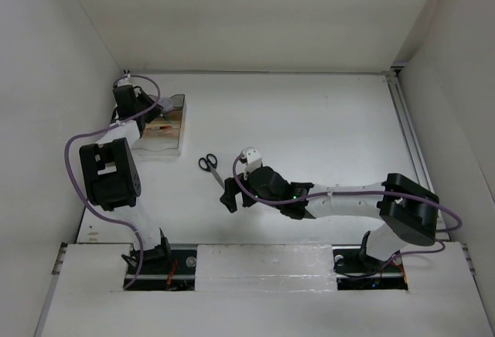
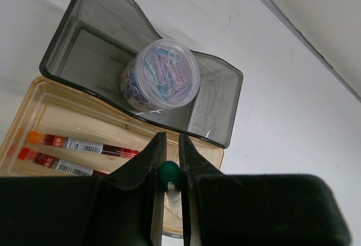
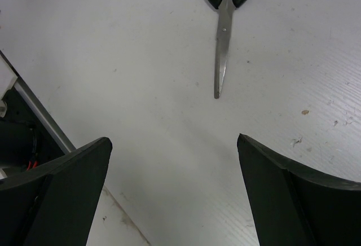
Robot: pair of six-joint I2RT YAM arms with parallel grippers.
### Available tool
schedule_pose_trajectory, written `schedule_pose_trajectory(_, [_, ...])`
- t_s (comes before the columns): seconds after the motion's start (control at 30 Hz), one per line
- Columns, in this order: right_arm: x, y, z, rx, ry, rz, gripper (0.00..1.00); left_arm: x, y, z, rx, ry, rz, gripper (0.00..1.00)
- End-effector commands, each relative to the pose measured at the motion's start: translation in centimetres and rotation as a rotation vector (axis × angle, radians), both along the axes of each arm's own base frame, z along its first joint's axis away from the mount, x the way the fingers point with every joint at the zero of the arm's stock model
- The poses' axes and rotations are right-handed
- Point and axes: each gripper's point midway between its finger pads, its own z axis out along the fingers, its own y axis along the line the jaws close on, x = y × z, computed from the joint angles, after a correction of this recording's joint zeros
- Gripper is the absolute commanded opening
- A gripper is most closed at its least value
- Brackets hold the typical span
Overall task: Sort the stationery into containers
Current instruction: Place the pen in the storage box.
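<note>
– Two red pens point(image 2: 84, 144) are counted inside the clear box point(image 2: 73, 116), laid side by side. How is the left gripper point(image 2: 169, 164) seen?
– It is clamped on one slim green-capped item point(image 2: 168, 173), held over the clear box near its edge; whether that item is a pen cannot be told. One dark tray point(image 2: 223, 110) is set just beside the clear box, and one round tub of paper clips point(image 2: 163, 74) is stood in it.
– And outside the clear box?
– One pair of scissors point(image 3: 224, 31) is left flat on the table point(image 3: 113, 60), well apart from the clear box, to its right in the top view. The right gripper point(image 3: 172, 189) is held beyond the blade tip with its jaws wide apart and nothing between them.
– What could be spoiled?
– If the green-capped item is released over the edge rather than inside, it is likely to be tipped onto the table. The scissors are thin and flat, so they may be pushed away, or the right gripper scraped on the table, if the descent is misjudged.
</note>
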Motion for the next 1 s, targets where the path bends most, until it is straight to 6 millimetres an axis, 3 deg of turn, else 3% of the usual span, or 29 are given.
schedule_pose_trajectory(0.0, [0.2,1.2,1.8,0.049,-0.025,0.015,0.99,-0.2,0.6,2.0,-0.040,-0.028,0.086,0.00])
schedule_pose_trajectory(0.27, [0.0,0.7,1.3,0.039,-0.021,0.015,0.99,-0.8,1.7,-0.8,-0.043,0.088,0.168,0.00])
schedule_pose_trajectory(0.43, [0.0,0.7,1.3,0.039,-0.021,0.015,0.99,-1.4,2.8,-0.3,-0.034,0.103,0.254,0.00])
schedule_pose_trajectory(0.8, [-0.2,0.5,1.2,0.043,-0.027,0.028,0.99,-1.8,2.3,-1.1,-0.052,0.166,0.237,0.40])
schedule_pose_trajectory(0.9, [-0.2,0.5,1.7,0.053,-0.031,0.028,0.99,-1.8,2.2,-0.5,-0.056,0.154,0.229,0.41])
schedule_pose_trajectory(0.97, [-0.3,0.3,1.3,0.044,-0.028,0.028,0.99,-1.6,2.1,1.2,-0.057,0.112,0.221,0.41])
